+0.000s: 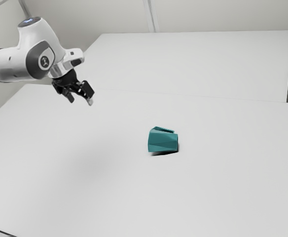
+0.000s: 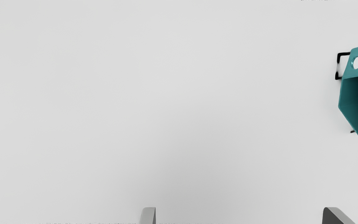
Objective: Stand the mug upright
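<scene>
Table (image 1: pixel 223 187): bright, even light; broad, faint shadow toward eight o'clock, exterior view;
Mug (image 1: pixel 162 142): narrow black shadow at its six o'clock, exterior view; dim inside, wrist view;
Wall (image 1: pixel 223 15): slightly dimmer, greyish

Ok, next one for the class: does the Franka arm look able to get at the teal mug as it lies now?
Probably yes: the open gripper hangs above the table, off to one side of the mug, and I see nothing standing between them. The arm would need to travel across and down.

Pale walls (image 1: pixel 223 15) and a white table (image 1: pixel 233 173) suggest a room, kind unclear.
</scene>
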{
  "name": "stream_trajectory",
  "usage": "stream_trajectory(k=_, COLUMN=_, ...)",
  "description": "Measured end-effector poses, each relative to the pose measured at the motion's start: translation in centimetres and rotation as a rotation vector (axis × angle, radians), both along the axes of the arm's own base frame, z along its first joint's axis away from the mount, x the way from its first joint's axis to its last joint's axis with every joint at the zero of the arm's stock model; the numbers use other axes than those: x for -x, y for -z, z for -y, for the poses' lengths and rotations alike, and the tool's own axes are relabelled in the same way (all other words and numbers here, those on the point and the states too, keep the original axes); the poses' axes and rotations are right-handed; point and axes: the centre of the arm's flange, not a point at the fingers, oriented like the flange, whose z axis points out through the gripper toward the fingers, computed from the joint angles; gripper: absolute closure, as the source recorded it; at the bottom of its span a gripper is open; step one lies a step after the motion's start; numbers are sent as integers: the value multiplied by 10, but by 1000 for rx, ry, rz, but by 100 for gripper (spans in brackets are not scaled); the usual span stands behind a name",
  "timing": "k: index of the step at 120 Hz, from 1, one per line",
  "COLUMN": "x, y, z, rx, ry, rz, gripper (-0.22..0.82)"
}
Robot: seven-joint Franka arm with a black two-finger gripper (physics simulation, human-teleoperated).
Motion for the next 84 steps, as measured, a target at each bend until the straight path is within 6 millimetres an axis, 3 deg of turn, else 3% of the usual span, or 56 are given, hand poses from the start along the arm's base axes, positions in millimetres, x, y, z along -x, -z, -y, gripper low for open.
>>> stream_trajectory(k=13, x=3, y=11, z=-12, rx=65, ry=-51, rz=1, gripper=2)
stream_trajectory(k=41, x=10, y=51, z=5, rx=245, ry=-93, rz=-2, gripper=3)
stream_trajectory(k=68, x=16, y=73, z=-14, rx=432, ry=-173, rz=43, gripper=2)
stream_trajectory(k=84, x=19, y=91, z=-12, rx=529, ry=-191, rz=71, gripper=2)
